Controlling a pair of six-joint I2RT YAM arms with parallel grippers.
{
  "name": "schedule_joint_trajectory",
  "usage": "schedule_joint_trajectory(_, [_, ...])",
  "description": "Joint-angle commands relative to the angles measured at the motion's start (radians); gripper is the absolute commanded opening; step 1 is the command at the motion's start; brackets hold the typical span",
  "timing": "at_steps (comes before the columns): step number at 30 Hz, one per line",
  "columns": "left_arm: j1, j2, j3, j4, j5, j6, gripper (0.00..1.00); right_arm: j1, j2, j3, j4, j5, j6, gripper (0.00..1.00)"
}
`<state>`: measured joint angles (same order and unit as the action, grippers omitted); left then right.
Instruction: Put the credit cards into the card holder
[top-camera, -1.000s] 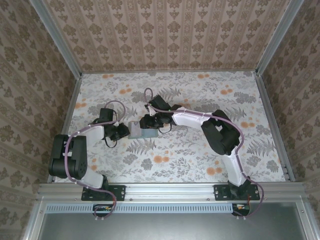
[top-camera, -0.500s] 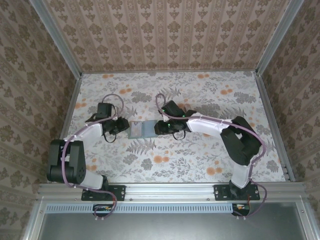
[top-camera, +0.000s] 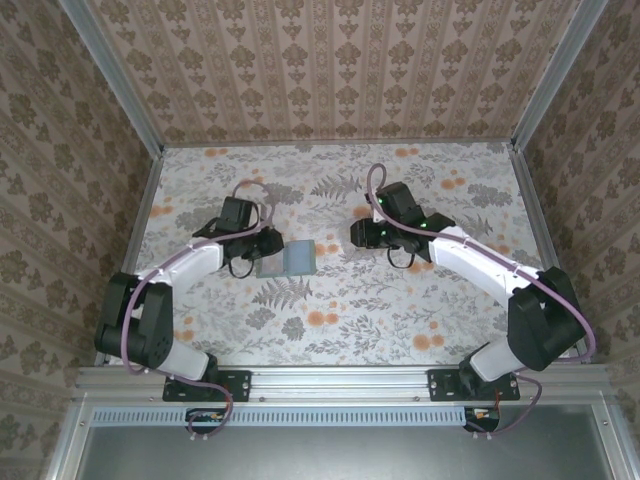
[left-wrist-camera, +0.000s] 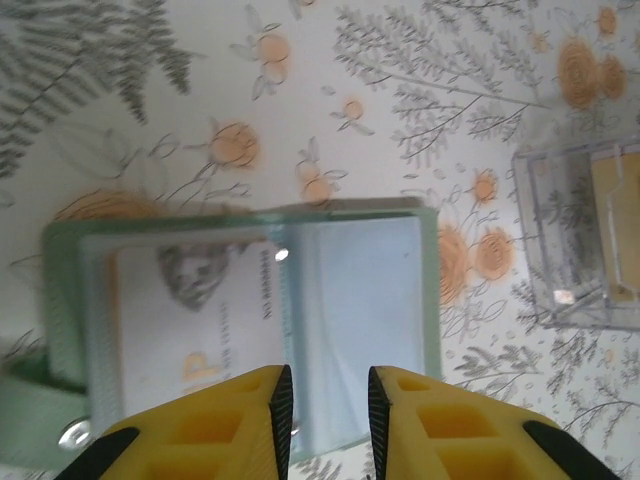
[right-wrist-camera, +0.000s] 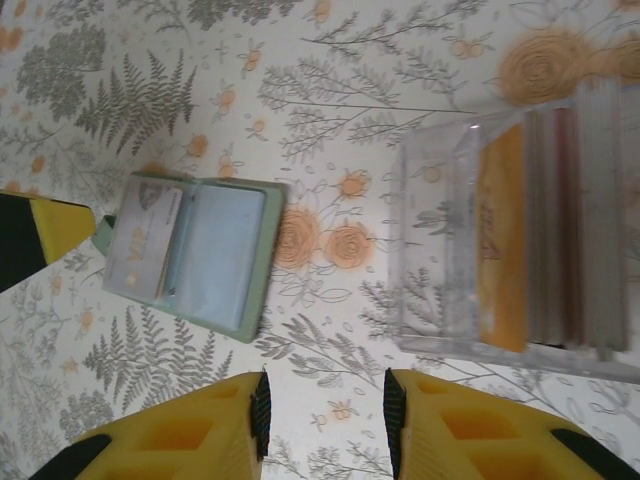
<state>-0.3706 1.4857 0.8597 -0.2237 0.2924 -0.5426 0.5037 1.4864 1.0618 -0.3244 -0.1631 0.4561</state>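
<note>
Now, top view: card holder (top-camera: 287, 259) lies open on the counter (top-camera: 400, 310), left fingers (top-camera: 264, 245) at its left edge, right fingers (top-camera: 356, 233) well apart. Left wrist: fingers slightly parted, empty; don't cover the free pocket (left-wrist-camera: 355, 290). Right wrist: fingers released, empty; credit cards (right-wrist-camera: 503, 240) stand in the clear tray (right-wrist-camera: 430, 300), so pinch the orange one's edge.

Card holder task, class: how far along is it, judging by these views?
Done: the sage-green fold-open card holder lies open with one pale card in one sleeve. In hand: nothing; left gripper and right gripper are open and empty. Left: the orange-yellow card and red card stand in the clear plastic tray.
</note>
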Motion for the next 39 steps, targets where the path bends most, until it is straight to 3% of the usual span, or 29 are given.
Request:
schedule_joint_trajectory(1, [-0.049, 0.044, 0.079, 0.024, -0.023, -0.025, 0.29, -0.029, -0.014, 0.001, -0.045, 0.008, -0.046, 0.39])
schedule_joint_trajectory(6, [-0.136, 0.136, 0.194, -0.012, -0.031, 0.005, 0.3, -0.046, 0.0, -0.015, -0.001, 0.006, -0.057, 0.39])
schedule_joint_trajectory(11, [-0.113, 0.231, 0.308, -0.139, -0.092, 0.061, 0.31, -0.019, 0.042, -0.036, 0.062, -0.105, -0.051, 0.39])
schedule_joint_trajectory(16, [-0.097, 0.269, 0.359, -0.144, -0.059, 0.065, 0.32, -0.035, 0.072, -0.031, 0.042, -0.014, -0.058, 0.39])
schedule_joint_trajectory(19, [-0.118, 0.305, 0.39, -0.116, -0.013, 0.035, 0.32, -0.039, 0.058, -0.056, 0.057, 0.111, -0.067, 0.39])
schedule_joint_trajectory(27, [-0.202, 0.44, 0.514, -0.126, 0.026, 0.016, 0.32, -0.063, 0.046, -0.098, 0.117, 0.122, -0.053, 0.4])
schedule_joint_trajectory(39, [-0.273, 0.505, 0.538, -0.094, 0.032, -0.023, 0.33, -0.074, -0.067, -0.173, 0.228, 0.166, -0.061, 0.4])
